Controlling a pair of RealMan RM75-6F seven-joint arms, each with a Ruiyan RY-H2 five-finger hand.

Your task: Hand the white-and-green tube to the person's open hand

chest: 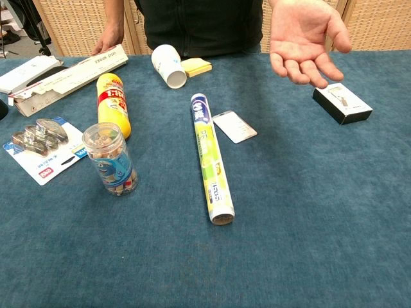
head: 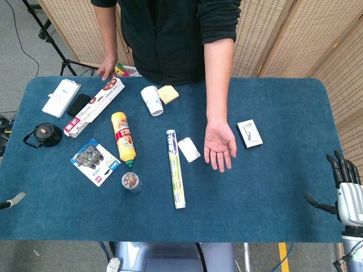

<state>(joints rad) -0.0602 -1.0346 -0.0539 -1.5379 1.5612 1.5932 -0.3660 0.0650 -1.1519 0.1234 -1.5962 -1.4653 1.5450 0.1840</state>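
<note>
My right robot hand [head: 347, 190] hangs with fingers apart, empty; the white-and-green tube [head: 176, 168] looks light, stiff, roll-prone, so I'd grip mid-length.

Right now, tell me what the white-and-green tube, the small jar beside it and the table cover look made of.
White-and-green tube: probably cardboard with a glossy printed wrap; the end shows a rolled rim.
Small jar: clear plastic, likely; its contents show through.
Table cover: blue fabric, felt or carpet-like, matte and fuzzy.

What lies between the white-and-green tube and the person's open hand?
A small white card lies flat on the blue table between the tube and the person's open hand. Both views show it, beside the tube's far half.
</note>
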